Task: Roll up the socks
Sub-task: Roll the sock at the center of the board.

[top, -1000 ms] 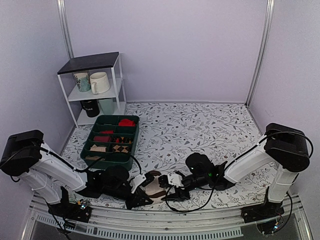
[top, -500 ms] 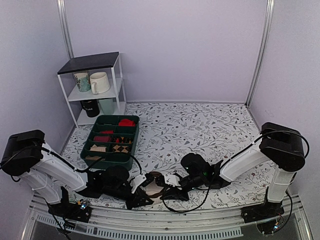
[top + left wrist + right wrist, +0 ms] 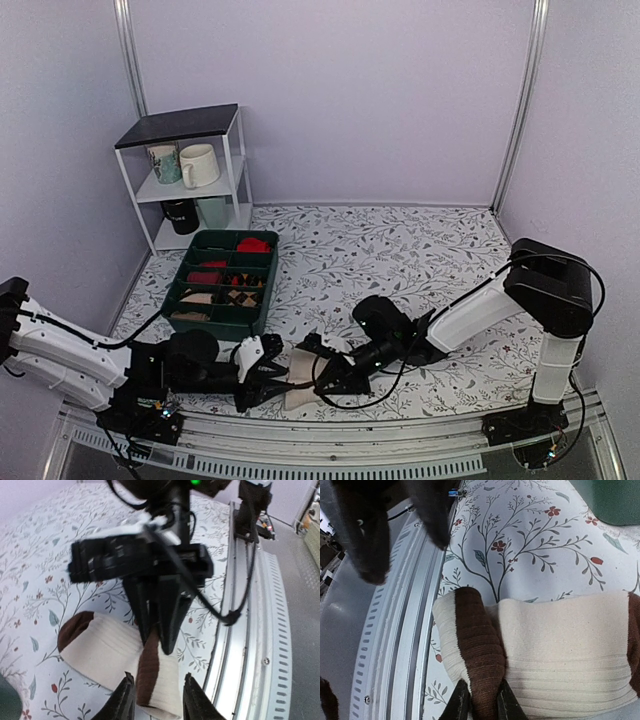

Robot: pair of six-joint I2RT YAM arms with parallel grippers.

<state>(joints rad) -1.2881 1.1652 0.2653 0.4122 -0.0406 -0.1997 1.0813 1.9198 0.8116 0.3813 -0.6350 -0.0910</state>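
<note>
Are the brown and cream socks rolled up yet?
Not yet. The socks lie mostly flat on the table; only one end bunches up where the right gripper pinches it.

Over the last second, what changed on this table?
The right hand pinched the socks by a brown band. The left hand opened around their end, and its arm swung back to the left. The green tray, shelf and mugs stayed put.
</note>
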